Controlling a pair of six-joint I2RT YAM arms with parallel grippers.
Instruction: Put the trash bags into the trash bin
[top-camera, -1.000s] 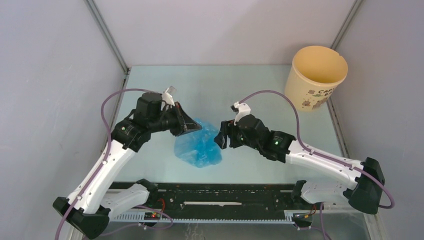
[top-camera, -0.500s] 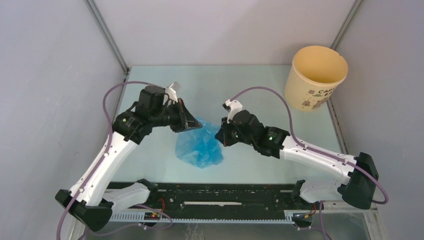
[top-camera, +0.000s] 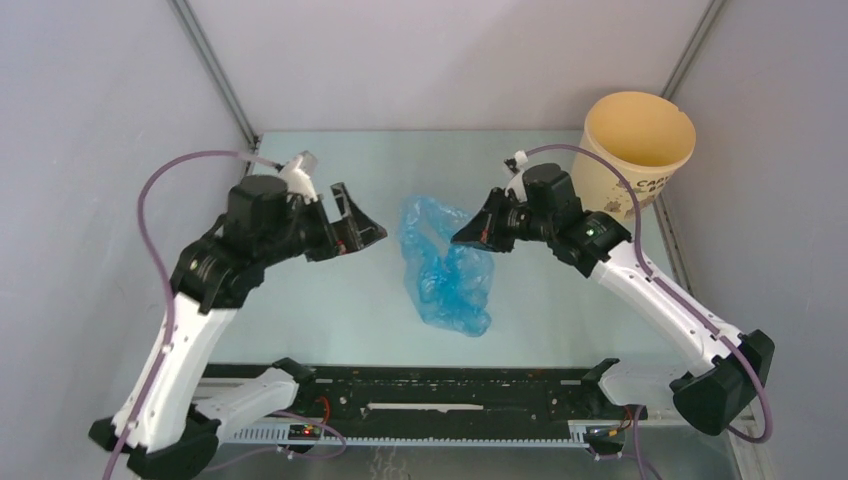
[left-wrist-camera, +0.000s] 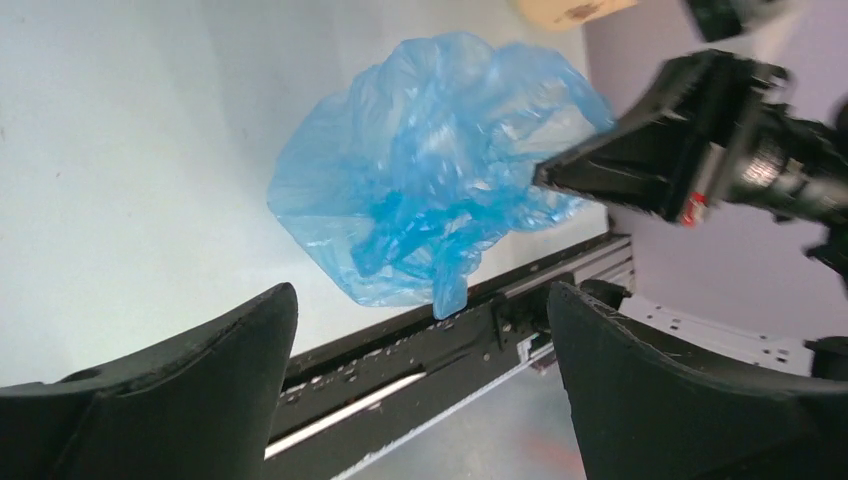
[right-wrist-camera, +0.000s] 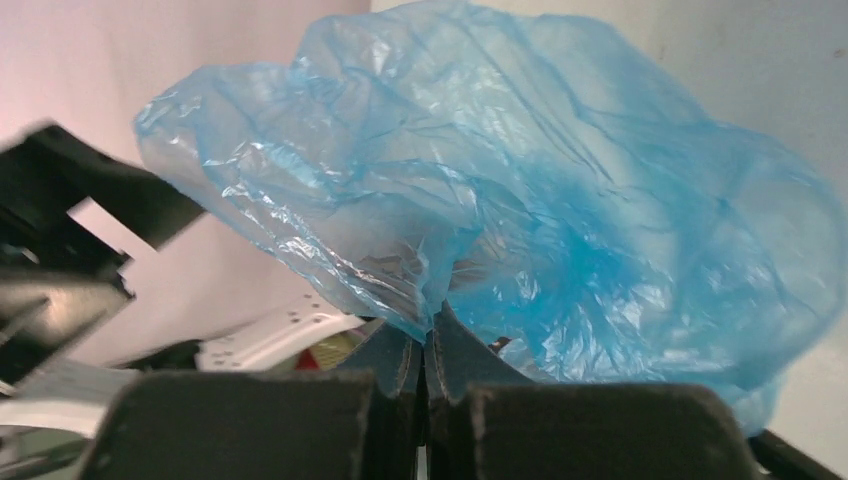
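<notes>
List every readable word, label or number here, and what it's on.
"CAPTA": dark print on the side of the trash bin, continuing out of view; the line below is too blurred to read.
Red mark on the right gripper: too blurred to read.
No print on the trash bag.

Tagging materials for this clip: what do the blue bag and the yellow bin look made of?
Blue bag: thin translucent plastic film, glossy, with fine wrinkles and bright highlights. Yellow bin: smooth matte wall with dark printed lettering; plastic or coated paperboard, cannot tell which.
</notes>
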